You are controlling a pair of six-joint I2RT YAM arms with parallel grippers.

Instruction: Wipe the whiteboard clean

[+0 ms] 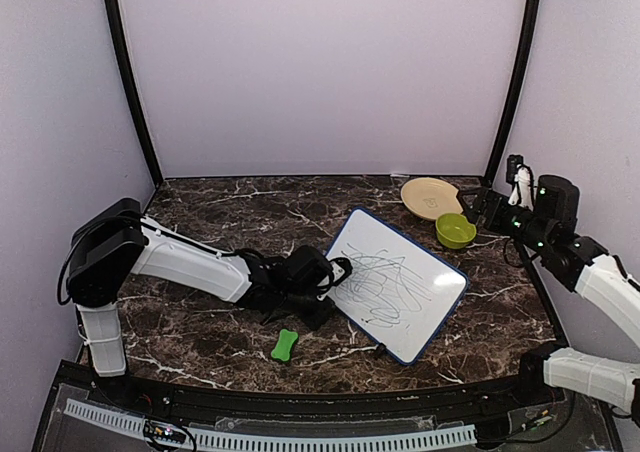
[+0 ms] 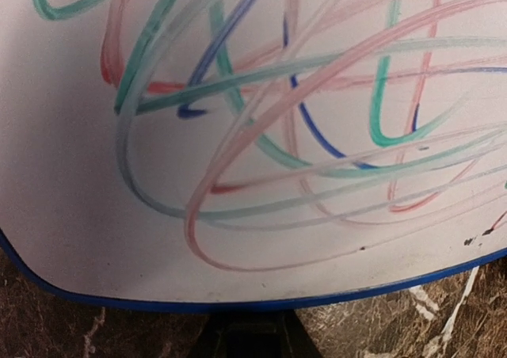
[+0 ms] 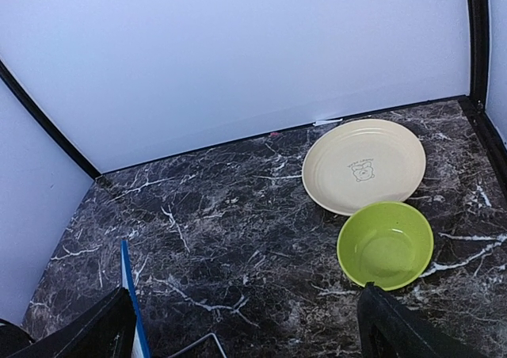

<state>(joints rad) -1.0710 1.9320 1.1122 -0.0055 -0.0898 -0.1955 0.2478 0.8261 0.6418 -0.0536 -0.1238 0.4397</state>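
The whiteboard [image 1: 400, 284], white with a thin blue frame and covered in coloured scribbles, lies aslant at mid-table. It fills the left wrist view [image 2: 261, 136]. My left gripper [image 1: 328, 279] is at the board's left edge. Its dark fingers [image 2: 253, 336] sit close together under the blue frame, seemingly closed on a black foot, with the tips hidden. The green bone-shaped eraser [image 1: 285, 345] lies on the table in front of that gripper. My right gripper [image 1: 487, 209] is raised at the far right, open and empty [image 3: 245, 334]. The board's blue edge [image 3: 131, 302] shows by its left finger.
A tan plate [image 1: 430, 197] and a green bowl [image 1: 455, 230] sit at the back right, below the right gripper; both show in the right wrist view, plate [image 3: 364, 166] and bowl [image 3: 386, 243]. White walls enclose the dark marble table [image 1: 220, 207].
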